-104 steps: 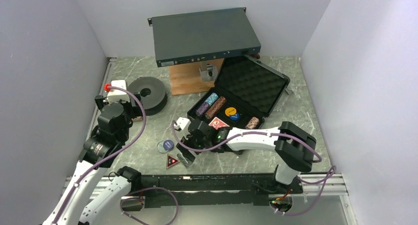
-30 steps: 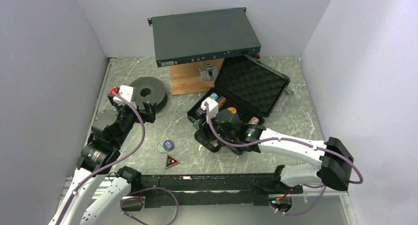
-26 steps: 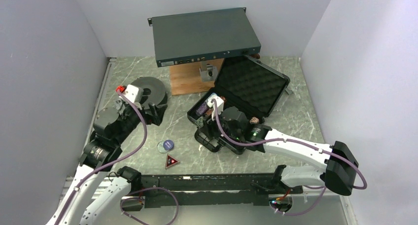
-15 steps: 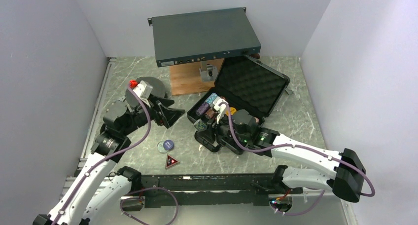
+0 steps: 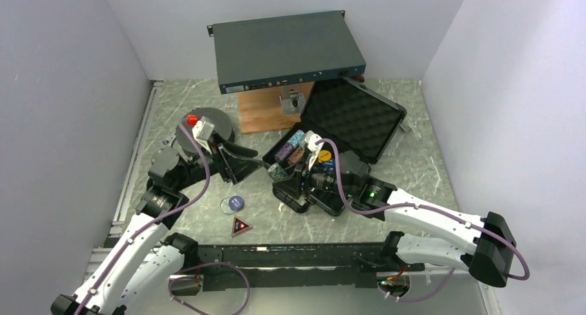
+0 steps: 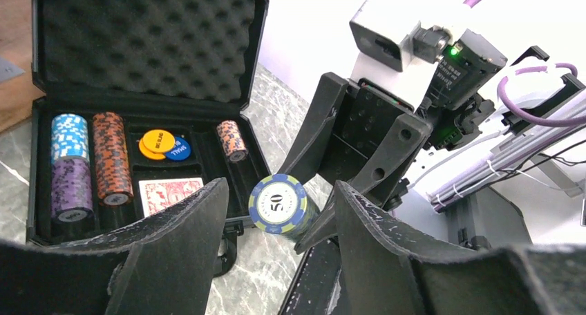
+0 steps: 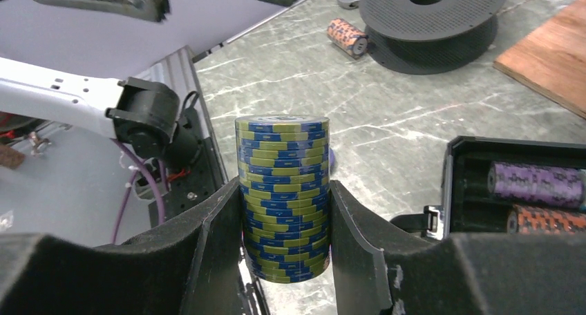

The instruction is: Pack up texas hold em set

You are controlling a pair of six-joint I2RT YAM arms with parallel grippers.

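My right pincer clamps the blue-green chip roll, mid-frame in the overhead view, just left of the open case. My left pincer, jaws apart, seems positioned to receive it.

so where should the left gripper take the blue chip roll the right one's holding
Probably grip the free end of the blue chip roll, the part standing past the fingers of the right gripper, closing across its curved sides. Come end-on, toward the 50 face: the open left gripper faces that end, with room either side.
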